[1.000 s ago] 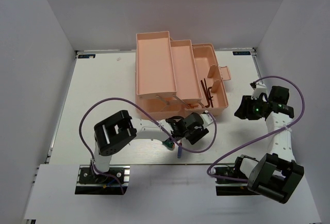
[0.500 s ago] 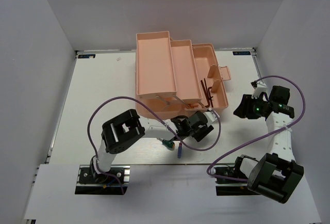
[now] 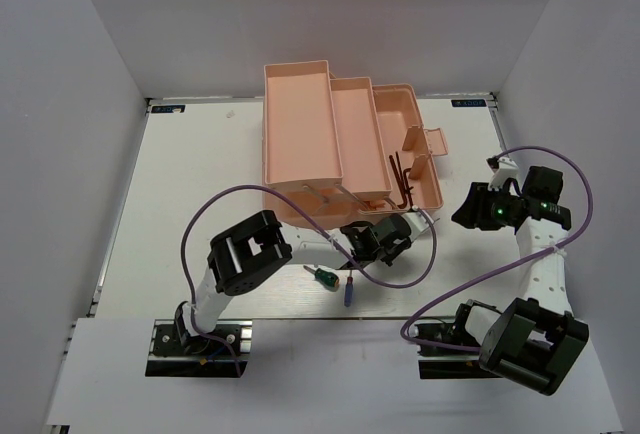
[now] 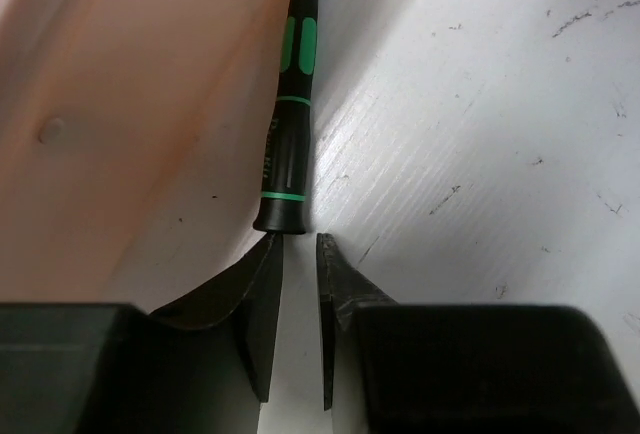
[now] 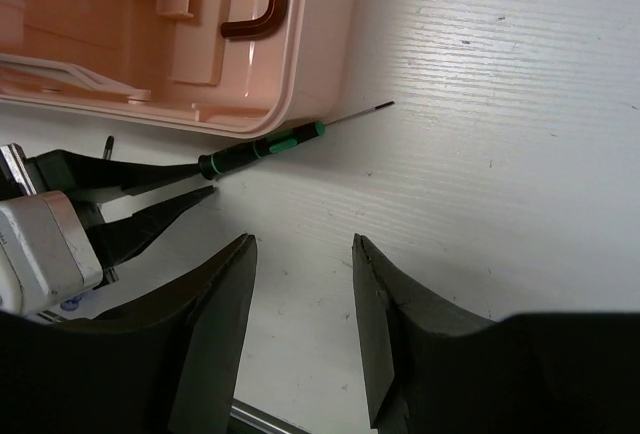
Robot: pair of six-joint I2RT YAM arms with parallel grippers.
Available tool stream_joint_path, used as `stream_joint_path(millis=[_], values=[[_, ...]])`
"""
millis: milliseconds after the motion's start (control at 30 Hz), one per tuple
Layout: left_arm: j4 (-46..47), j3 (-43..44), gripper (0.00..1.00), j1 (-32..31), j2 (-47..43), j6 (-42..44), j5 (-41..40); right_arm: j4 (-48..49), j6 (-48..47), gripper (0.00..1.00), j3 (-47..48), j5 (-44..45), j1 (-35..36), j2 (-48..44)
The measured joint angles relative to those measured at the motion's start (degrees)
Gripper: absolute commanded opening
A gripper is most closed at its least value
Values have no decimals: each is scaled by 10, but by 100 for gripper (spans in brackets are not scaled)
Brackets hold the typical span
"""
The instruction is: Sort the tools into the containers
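The peach-pink toolbox (image 3: 330, 139) stands open at the back centre with black hex keys (image 3: 402, 179) in its right compartment. A thin black-and-green screwdriver (image 4: 290, 104) lies on the table against the toolbox's front wall; it also shows in the right wrist view (image 5: 262, 149). My left gripper (image 4: 298, 244) is narrowly open and empty, its left fingertip at the handle's butt end. My right gripper (image 5: 300, 244) is open and empty over the table to the right of the toolbox. A stubby green-handled screwdriver (image 3: 322, 277) and the blue-handled screwdriver (image 3: 347, 292) lie in front of the toolbox.
The left arm's purple cable (image 3: 215, 209) loops over the table left of the toolbox. White walls close in the table on both sides. The right arm's cable (image 3: 575, 179) arcs by the right wall.
My left gripper has moved right and toward the toolbox's front right corner, away from the green-handled screwdriver, which now lies uncovered. The right arm has hardly moved.
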Motion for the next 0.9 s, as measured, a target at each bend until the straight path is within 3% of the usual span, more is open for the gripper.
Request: stream_joint_path(millis=[100,167,200,233,333,900], values=[[0,0,31,0,0,0,3,0,0,50,0,0,-2,0],[0,0,36,-1,0,1,5,1,0,50,0,0,-3,0],[0,0,43,0,0,2,5,1,1,50,0,-1,-3,0],[1,-1,59,0,-1,2,3,1,2,50,0,-2,-3,0],[-1,-9,69,0,-8,-2,0,1,5,50,0,-2,-3,0],[-21,47,68,1,25,21,-10,1,10,50,0,-4,-7,0]])
